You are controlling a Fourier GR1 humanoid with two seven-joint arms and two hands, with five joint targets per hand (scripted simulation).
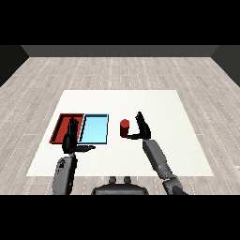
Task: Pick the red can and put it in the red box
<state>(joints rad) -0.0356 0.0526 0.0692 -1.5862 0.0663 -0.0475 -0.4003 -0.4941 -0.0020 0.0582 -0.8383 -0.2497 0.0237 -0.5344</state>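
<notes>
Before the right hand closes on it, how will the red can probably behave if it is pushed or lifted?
The red can stands upright on the white table and looks taller than wide, so a push near its top may tip it. Once on its side, its round body would probably roll. It looks stiff, so the open right hand beside it can likely curl round it without denting it.

2 grey segmented forearms, each w/ a black robot hand: left, right.
</notes>
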